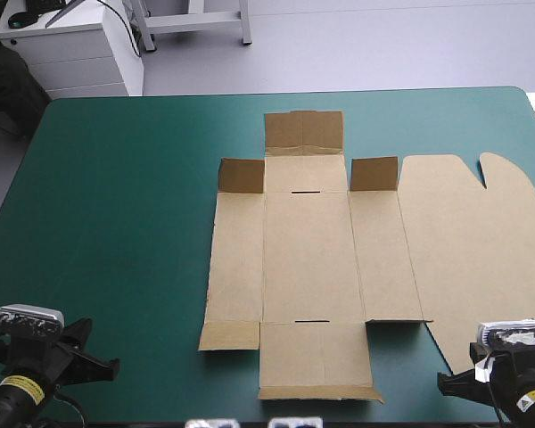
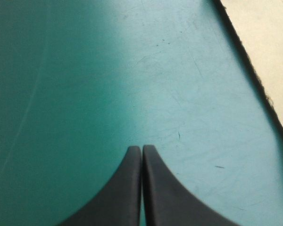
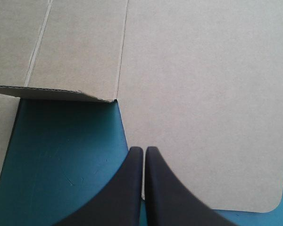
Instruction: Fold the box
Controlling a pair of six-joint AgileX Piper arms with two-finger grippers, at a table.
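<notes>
Left pincer closed over teal-green cover | right pincer closed at box edge

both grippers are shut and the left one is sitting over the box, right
Not quite. Both are shut, but the left gripper is over bare teal-green cover, apart from the box. The left wrist view shows only cover under it. It is the right gripper whose tip is at the box's edge.
</notes>
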